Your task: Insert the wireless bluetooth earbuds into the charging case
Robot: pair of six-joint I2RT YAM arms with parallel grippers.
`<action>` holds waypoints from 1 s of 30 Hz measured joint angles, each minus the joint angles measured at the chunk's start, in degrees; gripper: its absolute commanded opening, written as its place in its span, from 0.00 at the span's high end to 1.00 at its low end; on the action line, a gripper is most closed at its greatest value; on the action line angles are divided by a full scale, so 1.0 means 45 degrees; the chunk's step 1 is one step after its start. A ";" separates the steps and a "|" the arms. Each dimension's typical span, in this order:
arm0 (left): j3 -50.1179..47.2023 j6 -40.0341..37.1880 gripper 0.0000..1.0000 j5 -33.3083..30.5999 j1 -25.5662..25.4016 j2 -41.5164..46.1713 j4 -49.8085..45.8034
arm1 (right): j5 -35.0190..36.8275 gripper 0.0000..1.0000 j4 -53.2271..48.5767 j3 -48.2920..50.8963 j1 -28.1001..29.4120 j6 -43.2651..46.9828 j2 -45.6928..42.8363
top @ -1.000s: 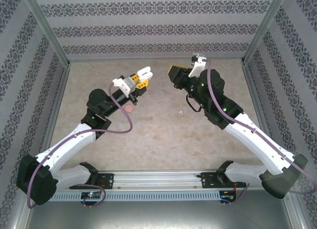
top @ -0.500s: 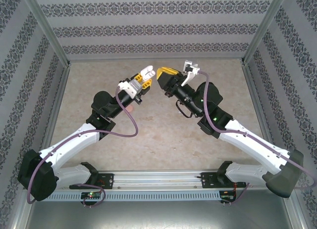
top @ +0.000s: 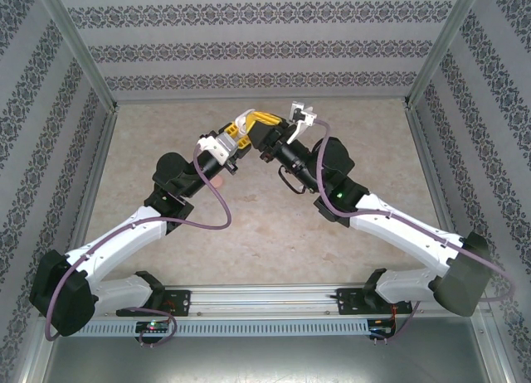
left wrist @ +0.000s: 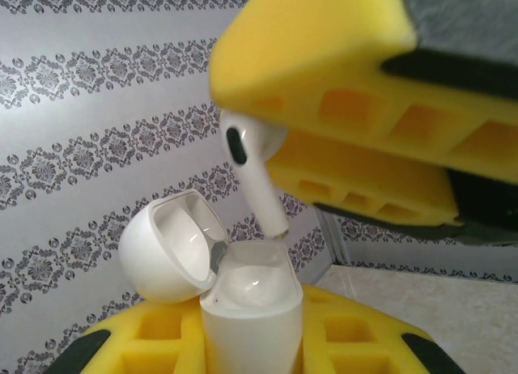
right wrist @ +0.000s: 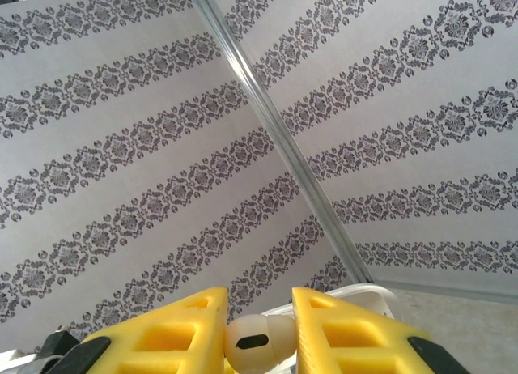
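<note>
My left gripper [left wrist: 252, 346] is shut on the body of a white charging case [left wrist: 249, 297], held upright with its rounded lid [left wrist: 166, 248] flipped open to the left. A white stemmed earbud [left wrist: 252, 167] hangs right above the case's mouth, stem down, its tip almost at the rim. My right gripper [right wrist: 259, 335] is shut on the earbud's head [right wrist: 261, 342], with the case's white rim [right wrist: 368, 296] just beyond its fingers. In the top view the left gripper [top: 238, 131] and right gripper [top: 264, 121] meet above the table's far middle.
A small pinkish round object [top: 217, 182] lies on the beige table [top: 274, 225] under the left arm's purple cable. Patterned walls and metal posts [top: 83, 51] close in the workspace on three sides.
The right arm has swung left and brought the earbud over the case in my left gripper. The left gripper stayed almost in place.
</note>
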State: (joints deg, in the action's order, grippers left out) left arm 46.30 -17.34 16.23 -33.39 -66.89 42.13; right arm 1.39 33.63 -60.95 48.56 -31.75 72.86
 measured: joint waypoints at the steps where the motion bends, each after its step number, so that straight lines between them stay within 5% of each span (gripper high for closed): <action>1: 0.0000 0.0010 1.00 0.0000 0.0000 0.0000 0.0000 | -0.0005 0.75 0.0049 0.0000 0.0000 -0.0010 0.0078; 30: 0.0000 0.0622 1.00 -0.0155 -0.0010 0.0068 -0.0019 | -0.0102 0.80 0.0928 0.0126 0.0019 -0.0583 0.0631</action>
State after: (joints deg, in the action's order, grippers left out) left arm 46.30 -14.55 15.53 -33.43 -66.59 42.04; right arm 0.93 37.80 -60.38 48.64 -34.37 75.70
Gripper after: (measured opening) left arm 0.224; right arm 0.209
